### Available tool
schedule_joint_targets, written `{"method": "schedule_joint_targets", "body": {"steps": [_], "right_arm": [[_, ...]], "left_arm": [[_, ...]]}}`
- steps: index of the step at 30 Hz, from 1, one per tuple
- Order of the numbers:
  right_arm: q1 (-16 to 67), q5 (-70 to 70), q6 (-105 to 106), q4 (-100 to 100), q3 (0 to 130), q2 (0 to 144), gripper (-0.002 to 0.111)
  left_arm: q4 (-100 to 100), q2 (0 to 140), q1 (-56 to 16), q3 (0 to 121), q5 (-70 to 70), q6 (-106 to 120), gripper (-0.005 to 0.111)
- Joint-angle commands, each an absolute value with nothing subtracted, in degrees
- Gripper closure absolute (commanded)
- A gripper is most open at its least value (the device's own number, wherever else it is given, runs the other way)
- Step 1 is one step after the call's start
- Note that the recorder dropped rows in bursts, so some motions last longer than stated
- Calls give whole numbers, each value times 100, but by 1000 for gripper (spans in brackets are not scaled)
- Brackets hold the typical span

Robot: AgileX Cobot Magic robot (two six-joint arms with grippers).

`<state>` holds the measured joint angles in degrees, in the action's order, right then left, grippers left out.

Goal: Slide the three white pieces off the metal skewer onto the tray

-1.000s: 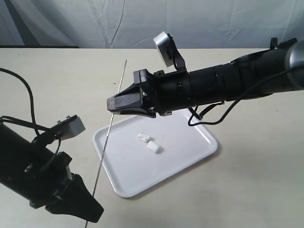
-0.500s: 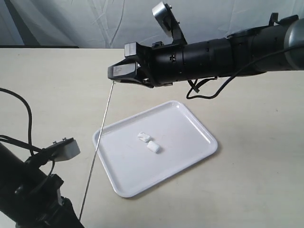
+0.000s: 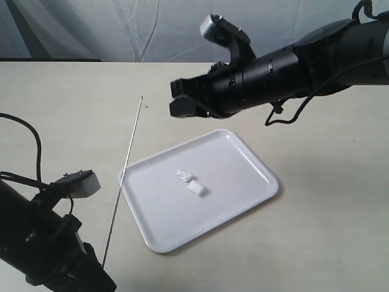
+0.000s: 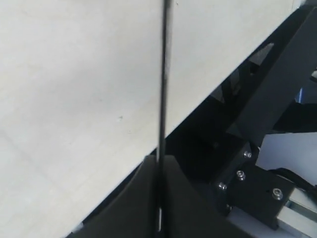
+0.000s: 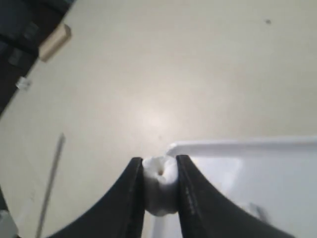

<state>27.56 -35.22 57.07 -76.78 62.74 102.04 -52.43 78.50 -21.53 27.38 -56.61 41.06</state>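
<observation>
Nearest to me, at the lower edge of the exterior view, my black left gripper (image 4: 158, 162) has its jaws pressed together on the lower end of the long thin grey metal skewer (image 3: 125, 167). The left wrist view shows the rod coming straight out from between the two fingers. The skewer slants up and away over the beige tabletop (image 3: 328, 231), bare along the whole length I can see, free tip out past the tray's left side. It runs just beside the left corner of the flat glossy white rectangular tray (image 3: 231, 167); touching or apart, cannot tell.

Two small white soft chunks lie on the tray floor left of centre, close together: one crumpled (image 3: 183, 175), one blockier (image 3: 196, 188).

Further off, my black right gripper (image 3: 180, 98) hangs in the air beyond the tray's far left edge, off the skewer. It is pinching the third small white chunk (image 5: 159, 191) between its fingertips; a small hole shows in the chunk's end face. The right wrist view has the tray rim below it.

Behind the table, a pale wrinkled cloth backdrop (image 3: 121, 30).
</observation>
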Motion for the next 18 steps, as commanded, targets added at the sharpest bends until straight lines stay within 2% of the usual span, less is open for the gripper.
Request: {"method": "schedule_joint_targets", "body": {"steps": [1,13,18], "right_arm": [[2743,-3446,5021,-6371,5938,10161,88],[2743,-3104,5009,-6295,5221,10385,86],[2743,-3104,5009,-6647,5221,10542,63]], "left_arm": [[-5162,7865,-2180,2715,-5366,4027,107],[-4513,7902,-2180,2816,-5122,3445,107],[-4534,8206,-2180,2816,-5039,3460,107]]}}
